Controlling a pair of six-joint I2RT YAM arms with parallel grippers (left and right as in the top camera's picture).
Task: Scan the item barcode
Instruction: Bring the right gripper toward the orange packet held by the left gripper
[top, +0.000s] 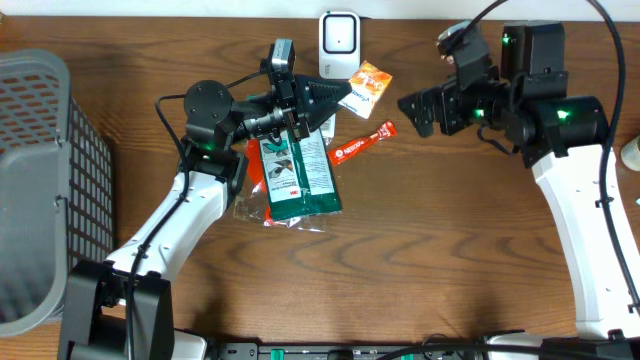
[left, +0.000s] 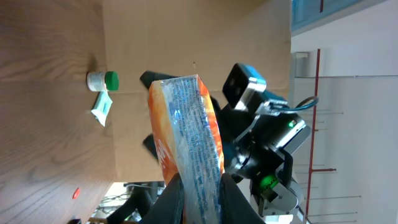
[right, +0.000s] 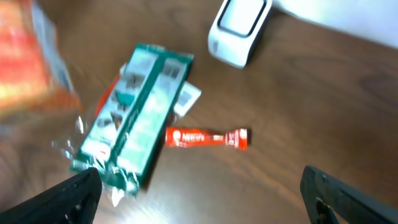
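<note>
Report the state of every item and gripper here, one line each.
left gripper, shut on the orange packet
orange packet, gripped and lifted off the table, near the scanner
right gripper, open, holding nothing
green packet, lying flat on the table, not held
red sachet, lying flat on the table, not held
scanner, resting on the table, untouched

Left arm (top: 175, 220): white shell links, black round joints
Right arm (top: 585, 235): white shell, black joints, green lamps
Cables (top: 610, 60): thin, black
Right gripper (right: 202, 190): matte black fingers
</note>
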